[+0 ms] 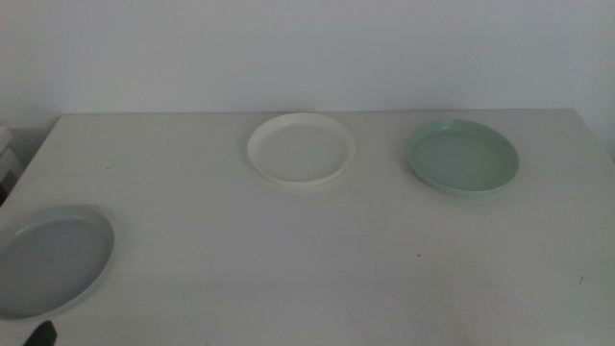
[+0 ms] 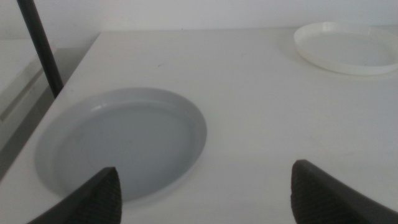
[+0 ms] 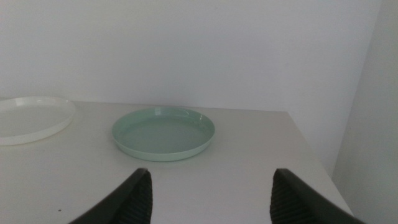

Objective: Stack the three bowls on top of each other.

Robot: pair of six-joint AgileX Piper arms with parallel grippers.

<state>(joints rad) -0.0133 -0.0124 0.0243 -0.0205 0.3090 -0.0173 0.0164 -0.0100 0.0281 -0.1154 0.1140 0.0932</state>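
Observation:
Three shallow bowls lie apart on the white table (image 1: 307, 259). The light grey bowl (image 1: 46, 259) sits at the front left edge, the white bowl (image 1: 301, 149) at the back middle, and the mint green bowl (image 1: 462, 157) at the back right. My left gripper (image 2: 205, 190) is open and hovers just in front of the grey bowl (image 2: 121, 142), with the white bowl (image 2: 348, 46) farther off. Only its dark tip (image 1: 41, 334) shows in the middle view. My right gripper (image 3: 211, 196) is partly open, well short of the green bowl (image 3: 163, 132), and holds nothing.
A white wall rises behind the table. A dark upright pole (image 2: 40, 46) stands beside the table's left edge near the grey bowl. The table's right edge (image 3: 311, 155) drops off close to the green bowl.

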